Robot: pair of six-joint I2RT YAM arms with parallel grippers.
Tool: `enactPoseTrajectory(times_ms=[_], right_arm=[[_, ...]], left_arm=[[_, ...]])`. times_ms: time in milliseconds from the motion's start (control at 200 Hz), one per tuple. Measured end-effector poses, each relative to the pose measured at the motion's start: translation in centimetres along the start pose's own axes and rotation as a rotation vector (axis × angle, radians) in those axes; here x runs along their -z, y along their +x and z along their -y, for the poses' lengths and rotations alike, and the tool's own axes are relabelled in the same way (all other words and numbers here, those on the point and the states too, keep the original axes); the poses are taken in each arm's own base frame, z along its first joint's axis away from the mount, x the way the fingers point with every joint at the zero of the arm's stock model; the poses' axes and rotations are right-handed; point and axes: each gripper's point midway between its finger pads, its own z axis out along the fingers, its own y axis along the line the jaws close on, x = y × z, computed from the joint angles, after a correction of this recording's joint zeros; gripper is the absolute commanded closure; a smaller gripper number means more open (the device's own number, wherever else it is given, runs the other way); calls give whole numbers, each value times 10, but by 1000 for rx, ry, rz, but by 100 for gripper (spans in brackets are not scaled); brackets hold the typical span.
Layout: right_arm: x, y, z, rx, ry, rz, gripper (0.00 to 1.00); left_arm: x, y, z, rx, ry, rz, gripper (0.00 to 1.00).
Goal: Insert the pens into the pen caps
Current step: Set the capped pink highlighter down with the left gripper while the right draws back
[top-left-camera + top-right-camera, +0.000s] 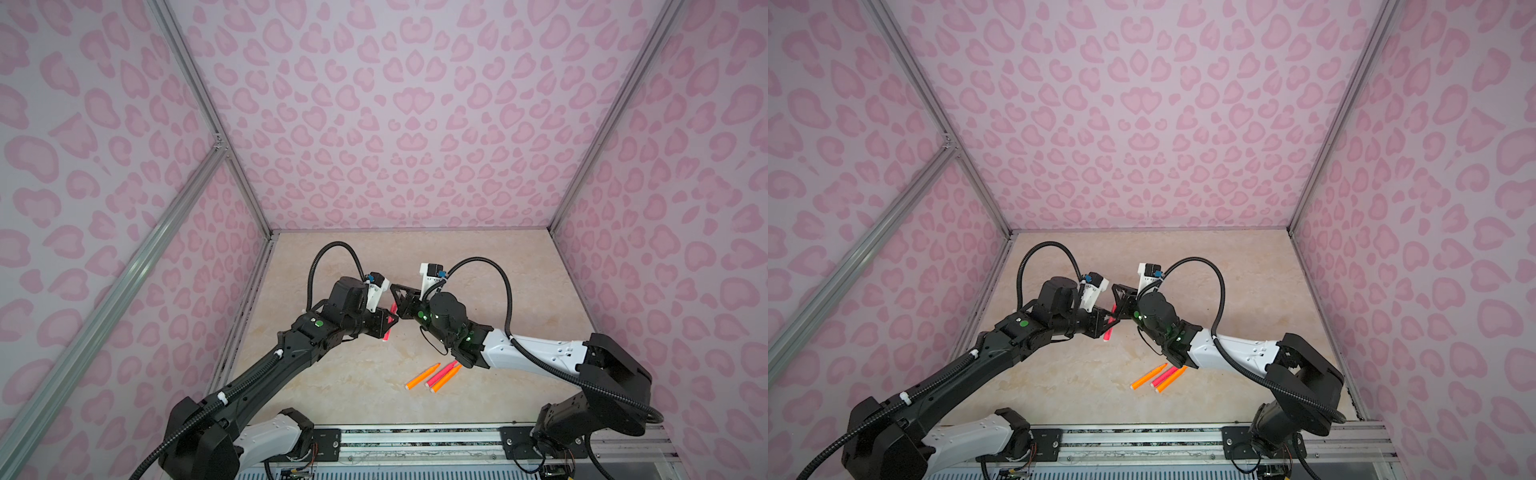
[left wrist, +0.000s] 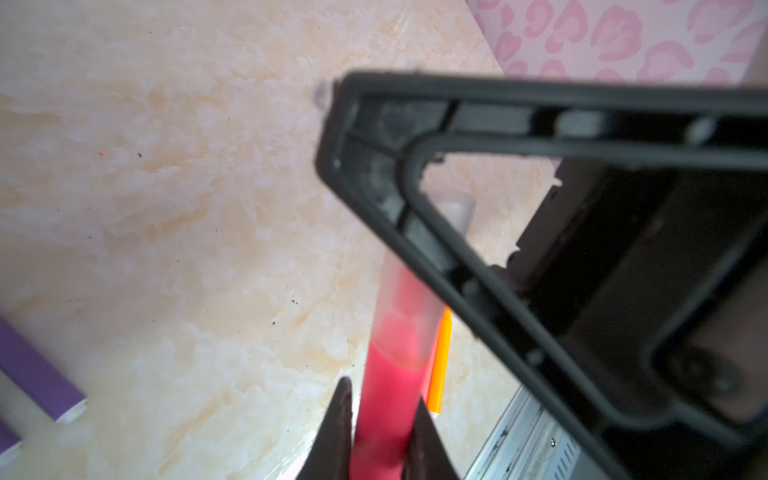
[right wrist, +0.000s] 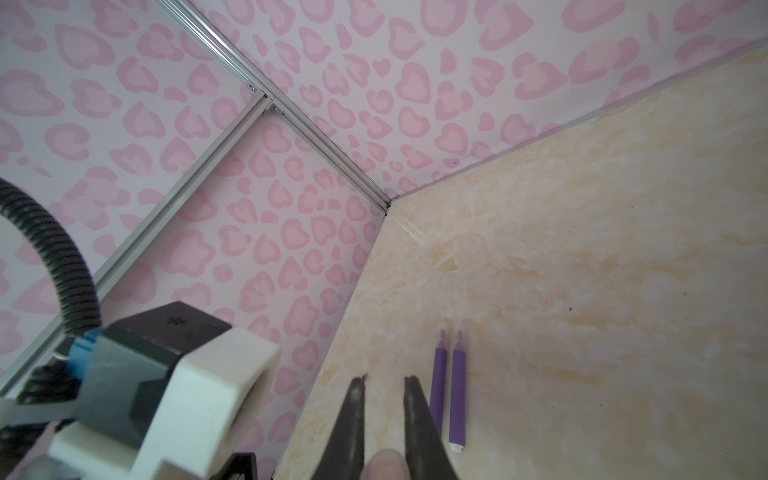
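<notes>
My left gripper [image 1: 390,319] [image 2: 382,392] is shut on a pink-red pen [image 1: 387,332] [image 1: 1108,330] [image 2: 390,374] and holds it above the table. A clear pen cap [image 2: 405,299] covers the pen's upper end. My right gripper [image 1: 395,297] [image 3: 385,380] meets it from the right. Its jaws stand narrowly apart with the pen cap's pale round end [image 3: 384,465] between them, touching both. A right finger [image 2: 457,266] crosses in front of the cap. Two purple pens [image 3: 438,386] [image 3: 458,395] lie side by side on the table.
Two orange pens [image 1: 423,376] [image 1: 446,379] and a pink-red pen [image 1: 439,373] lie together near the front, under the right forearm. Pink patterned walls [image 1: 374,124] close in three sides. A metal rail [image 1: 415,436] runs along the front edge.
</notes>
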Motion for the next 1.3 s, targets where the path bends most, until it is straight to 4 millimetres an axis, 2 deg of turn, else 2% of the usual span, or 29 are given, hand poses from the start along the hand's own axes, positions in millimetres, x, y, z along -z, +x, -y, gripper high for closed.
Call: enactPoseTrajectory(times_ms=[70, 110, 230, 300, 415, 520, 615, 820, 1015, 1300], right_arm=[[9, 13, 13, 29, 35, -72, 54], [12, 15, 19, 42, 50, -91, 51], [22, -1, 42, 49, 124, -62, 45], [28, -6, 50, 53, 144, -55, 44], [35, -16, 63, 57, 183, -29, 44], [42, -22, 80, 57, 226, -4, 45], [47, -26, 94, 53, 258, 9, 46], [53, -47, 93, 50, 264, 60, 47], [56, -48, 106, 54, 298, 67, 47], [52, -51, 108, 52, 306, 63, 48]], left_arm=[[-1, -23, -44, 79, -197, 133, 96], [0, -28, -63, 114, -279, 179, 96], [-13, -6, -92, 165, -395, 145, 96], [-17, -1, -109, 192, -468, 135, 96], [-28, 7, -119, 216, -518, 89, 96], [-37, 2, -131, 232, -587, 64, 96], [-47, 6, -145, 236, -663, 8, 96], [-54, 18, -162, 229, -755, -86, 96], [-70, 24, -170, 216, -774, -168, 96], [-83, 39, -182, 196, -815, -280, 97]])
